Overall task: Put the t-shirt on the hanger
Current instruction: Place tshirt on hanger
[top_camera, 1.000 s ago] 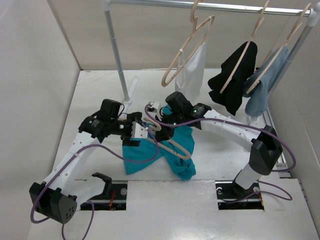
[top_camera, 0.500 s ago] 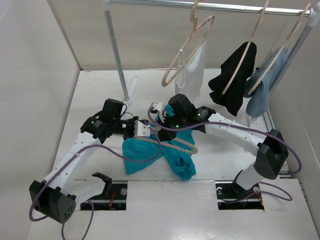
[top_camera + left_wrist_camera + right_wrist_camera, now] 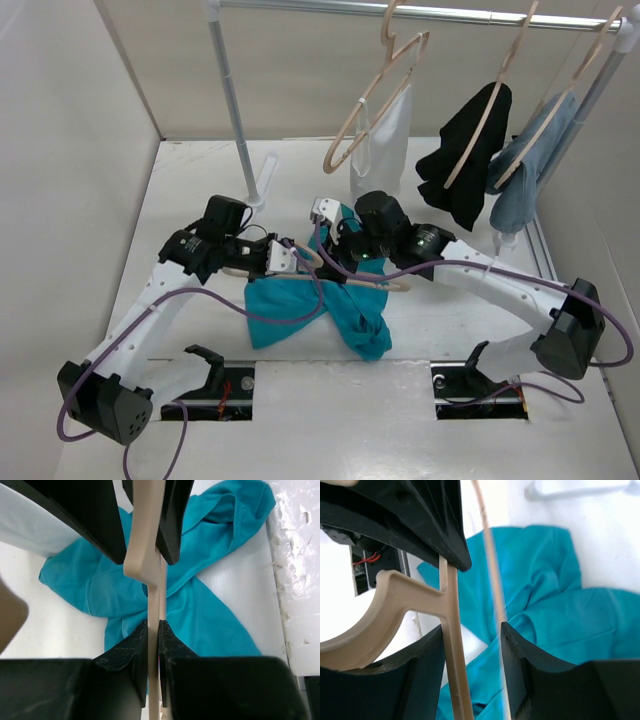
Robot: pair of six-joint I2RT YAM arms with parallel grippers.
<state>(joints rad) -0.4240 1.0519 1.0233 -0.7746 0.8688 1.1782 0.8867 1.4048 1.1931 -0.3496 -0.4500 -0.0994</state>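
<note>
The teal t-shirt (image 3: 290, 312) lies crumpled on the table between the two arms. The pale wooden hanger (image 3: 376, 285) is held just above it, lying nearly flat. My left gripper (image 3: 282, 258) is shut on the hanger's thin bar; in the left wrist view its fingertips (image 3: 141, 641) pinch the hanger (image 3: 145, 555) over the t-shirt (image 3: 215, 625). My right gripper (image 3: 333, 237) is open around the hanger near its hook. In the right wrist view the hanger (image 3: 451, 645) runs between the parted fingers (image 3: 520, 665), against the left one, with the t-shirt (image 3: 555, 615) below.
A clothes rail (image 3: 420, 12) on an upright pole (image 3: 232, 100) crosses the back. From it hang a white cloth (image 3: 385, 140) on a hanger, a black garment (image 3: 468, 155) and a grey-blue cloth (image 3: 525, 170). Walls close in left and right.
My left gripper has shut on the hanger bar. My right gripper has let go of the hanger, and its arm has stretched out over the table; the hanger now lies flatter.
</note>
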